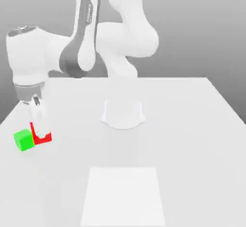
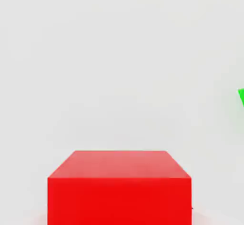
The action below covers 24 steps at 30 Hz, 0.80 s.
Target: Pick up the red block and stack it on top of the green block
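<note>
Where the white table (image 1: 192,139) runs out toward the exterior view's left edge, the two cubes sit close together, at about eight o'clock from the robot's round white base (image 1: 123,114). The red block (image 1: 44,138) rests on the table, and the green block (image 1: 23,140) lies just beside it at its nine o'clock in that view — whether their faces touch or merely come near cannot be told. Both are on the tabletop; neither is stacked on the other.

The arm bends over from the base and hangs its hand down over the red block. The gripper (image 1: 40,134) is low at the cube, one white finger (image 1: 37,118) reaching down in front of its upper part, so that red shows on either side of the finger tip. Whether the pincer is apart or already pressed against the block's sides cannot be told.

From the hand view, the red block (image 2: 119,188) appears large and square-on, its top face and one side face plain and matte, resting on the pale table (image 2: 119,53). A thin sliver of the green block (image 2: 241,96) pokes in at three o'clock, well off from the red face.

A lighter rectangular patch (image 1: 124,197) marks the table at six o'clock from the base, well apart from both cubes.
</note>
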{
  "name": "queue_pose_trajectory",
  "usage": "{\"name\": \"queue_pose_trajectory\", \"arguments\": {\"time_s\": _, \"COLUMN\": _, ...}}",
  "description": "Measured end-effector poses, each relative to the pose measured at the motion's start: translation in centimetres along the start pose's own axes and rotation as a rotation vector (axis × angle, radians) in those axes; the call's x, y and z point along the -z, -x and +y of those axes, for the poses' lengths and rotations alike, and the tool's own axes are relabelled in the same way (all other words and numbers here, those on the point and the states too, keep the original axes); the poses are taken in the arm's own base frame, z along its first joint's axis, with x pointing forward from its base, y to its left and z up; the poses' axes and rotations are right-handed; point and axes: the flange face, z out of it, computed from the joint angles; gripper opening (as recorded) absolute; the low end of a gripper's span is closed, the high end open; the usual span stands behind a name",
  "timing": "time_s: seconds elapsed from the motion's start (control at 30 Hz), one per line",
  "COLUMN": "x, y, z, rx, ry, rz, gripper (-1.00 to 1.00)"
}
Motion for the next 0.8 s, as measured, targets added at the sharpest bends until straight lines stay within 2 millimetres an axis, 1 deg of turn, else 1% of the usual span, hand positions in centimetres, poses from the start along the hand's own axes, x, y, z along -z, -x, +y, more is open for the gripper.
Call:
{"name": "queue_pose_trajectory", "arguments": {"time_s": 0.13, "x": 0.4, "y": -6.8, "z": 1.6, "rx": -0.327, "ry": 0.004, "rz": 0.005, "gripper": -1.00}}
{"name": "queue_pose_trajectory", "arguments": {"time_s": 0.17, "x": 0.5, "y": -8.2, "z": 2.1, "rx": -0.397, "ry": 0.005, "rz": 0.006, "gripper": -1.00}}
{"name": "queue_pose_trajectory", "arguments": {"time_s": 0.2, "x": 0.3, "y": -9.0, "z": 2.3, "rx": -0.432, "ry": 0.005, "rz": 0.005, "gripper": -1.00}}
{"name": "queue_pose_trajectory", "arguments": {"time_s": 0.27, "x": -0.4, "y": -9.5, "z": 2.4, "rx": -0.458, "ry": 0.003, "rz": 0.003, "gripper": -1.00}}
{"name": "queue_pose_trajectory", "arguments": {"time_s": 0.33, "x": -1.4, "y": -9.6, "z": 2.3, "rx": -0.461, "ry": 0.002, "rz": 0.001, "gripper": -1.00}}
{"name": "queue_pose_trajectory", "arguments": {"time_s": 0.53, "x": -5.1, "y": -9.7, "z": 2.5, "rx": -0.466, "ry": 0.004, "rz": 0.004, "gripper": -1.00}}
{"name": "queue_pose_trajectory", "arguments": {"time_s": 0.57, "x": -5.7, "y": -9.7, "z": 2.7, "rx": -0.468, "ry": 0.006, "rz": 0.006, "gripper": 1.00}}
{"name": "queue_pose_trajectory", "arguments": {"time_s": 0.73, "x": -5.7, "y": -9.7, "z": 2.7, "rx": -0.468, "ry": 0.006, "rz": 0.006, "gripper": 1.00}}
{"name": "queue_pose_trajectory", "arguments": {"time_s": 0.77, "x": -6.1, "y": -9.7, "z": 2.7, "rx": -0.469, "ry": 0.007, "rz": 0.007, "gripper": 1.00}}
{"name": "queue_pose_trajectory", "arguments": {"time_s": 0.8, "x": -5.9, "y": -9.8, "z": 2.7, "rx": -0.469, "ry": 0.007, "rz": 0.006, "gripper": 1.00}}
